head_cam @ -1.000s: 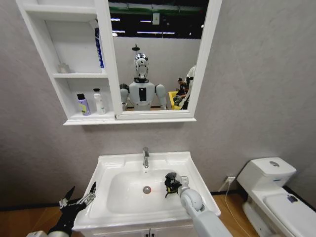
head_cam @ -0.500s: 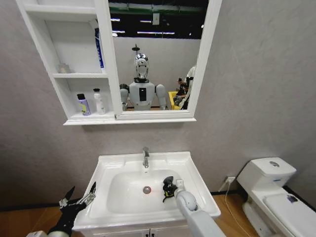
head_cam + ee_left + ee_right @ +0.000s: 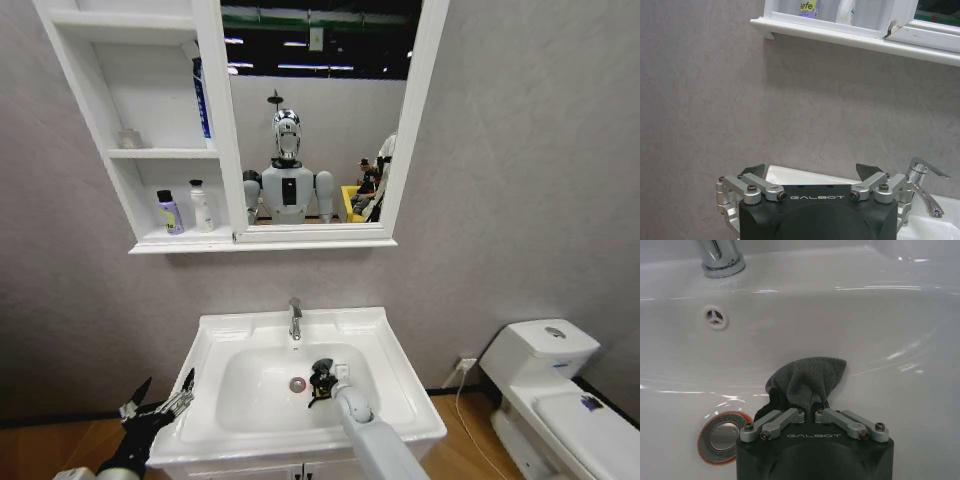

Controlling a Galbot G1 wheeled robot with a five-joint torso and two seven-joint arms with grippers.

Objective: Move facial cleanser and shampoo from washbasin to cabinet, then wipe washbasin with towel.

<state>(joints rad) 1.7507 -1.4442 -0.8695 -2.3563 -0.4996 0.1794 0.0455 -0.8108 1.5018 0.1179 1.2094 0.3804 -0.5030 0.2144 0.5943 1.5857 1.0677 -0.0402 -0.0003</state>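
The right pincer [image 3: 807, 407] is down inside the washbasin [image 3: 225, 335] bowl, its fingers closed tight on the towel [image 3: 807, 382]. The towel is a small bunch of dark grey terry cloth, crumpled and puffed up between the fingertips, pressed against the white bowl wall. It sits just beside the drain [image 3: 722, 436], a round metal plug with an orange ring, and below the small overflow hole [image 3: 716, 316] and the chrome tap [image 3: 295, 318]. In the head view the towel [image 3: 320, 378] shows as a dark lump right of the drain.

The left pincer [image 3: 158, 402] hangs low beside the basin's left edge, fingers spread wide and holding nothing.

On the cabinet [image 3: 130, 120], two bottles [image 3: 185, 210] stand on the bottom shelf.
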